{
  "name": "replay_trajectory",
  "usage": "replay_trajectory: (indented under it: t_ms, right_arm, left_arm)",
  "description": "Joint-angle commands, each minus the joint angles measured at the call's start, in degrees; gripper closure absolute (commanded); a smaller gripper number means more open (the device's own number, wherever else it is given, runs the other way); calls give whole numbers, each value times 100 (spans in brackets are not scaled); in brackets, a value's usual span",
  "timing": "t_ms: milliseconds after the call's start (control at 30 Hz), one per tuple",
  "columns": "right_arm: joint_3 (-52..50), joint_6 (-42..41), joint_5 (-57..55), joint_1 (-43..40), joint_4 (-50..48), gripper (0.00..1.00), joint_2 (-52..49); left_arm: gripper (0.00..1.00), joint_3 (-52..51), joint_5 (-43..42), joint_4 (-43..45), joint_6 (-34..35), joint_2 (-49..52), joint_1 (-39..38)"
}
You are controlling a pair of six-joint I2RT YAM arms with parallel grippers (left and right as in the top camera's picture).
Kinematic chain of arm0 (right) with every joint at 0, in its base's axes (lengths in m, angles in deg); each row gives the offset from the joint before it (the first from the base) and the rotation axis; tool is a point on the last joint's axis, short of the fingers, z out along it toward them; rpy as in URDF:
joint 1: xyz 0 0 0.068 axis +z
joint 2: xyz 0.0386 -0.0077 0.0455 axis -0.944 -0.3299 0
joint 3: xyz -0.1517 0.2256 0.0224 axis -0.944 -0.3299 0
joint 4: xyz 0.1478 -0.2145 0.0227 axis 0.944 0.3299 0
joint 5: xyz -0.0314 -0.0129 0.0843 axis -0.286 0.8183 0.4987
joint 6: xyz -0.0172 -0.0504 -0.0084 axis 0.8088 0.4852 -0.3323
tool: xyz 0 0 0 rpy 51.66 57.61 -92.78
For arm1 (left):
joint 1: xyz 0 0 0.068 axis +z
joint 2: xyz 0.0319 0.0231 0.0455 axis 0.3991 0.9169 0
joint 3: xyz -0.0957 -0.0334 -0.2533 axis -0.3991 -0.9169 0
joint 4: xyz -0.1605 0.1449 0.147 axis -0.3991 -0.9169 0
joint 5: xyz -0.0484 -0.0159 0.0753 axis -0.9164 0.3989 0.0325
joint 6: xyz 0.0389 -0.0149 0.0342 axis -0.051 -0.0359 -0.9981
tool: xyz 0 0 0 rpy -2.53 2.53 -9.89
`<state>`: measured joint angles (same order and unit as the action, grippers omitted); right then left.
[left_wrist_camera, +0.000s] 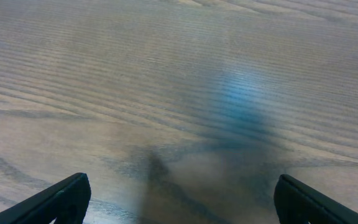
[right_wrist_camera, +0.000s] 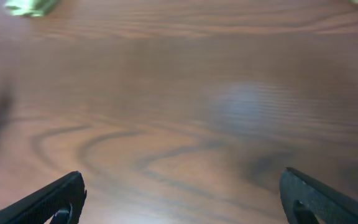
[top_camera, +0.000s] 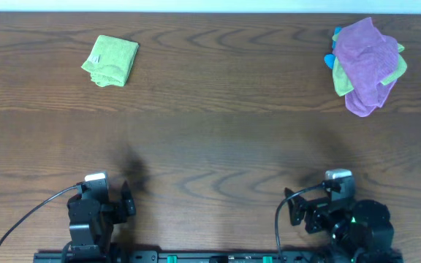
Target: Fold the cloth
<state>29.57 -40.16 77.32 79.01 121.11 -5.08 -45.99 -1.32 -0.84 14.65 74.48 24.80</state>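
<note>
Left tool (left_wrist_camera: 182,190) and right tool (right_wrist_camera: 182,186) hang spread wide above the tabletop (top_camera: 210,131), gripping nothing; I see the cloth (top_camera: 111,60) lying folded, well apart from both.

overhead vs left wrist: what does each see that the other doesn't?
Overhead only: the green cloth on the far side at left, the purple cloth pile at far right, and the right arm. Left wrist only: the left gripper up close, jaws wide apart, nothing between them. Both: the wood table.
</note>
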Motion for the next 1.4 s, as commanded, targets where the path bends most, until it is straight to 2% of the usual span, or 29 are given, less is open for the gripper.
replay_trajectory:
  t_ms: [0, 233, 667, 1367]
  right_arm:
    - [-319, 660, -555, -177, -208, 1, 81]
    - [-1088, 841, -533, -485, -966, 1, 378]
    - [-1659, 841, -518, -1097, -1005, 1, 855]
    - [-1655, 839, -535, -1097, -1003, 1, 857]
  left_arm:
    - [4, -131, 59, -81, -105, -59, -28]
    - [5, -131, 59, -83, -105, -59, -28]
    - [4, -131, 59, -83, -107, -59, -28]
    - [5, -131, 59, -83, -105, -59, -28]
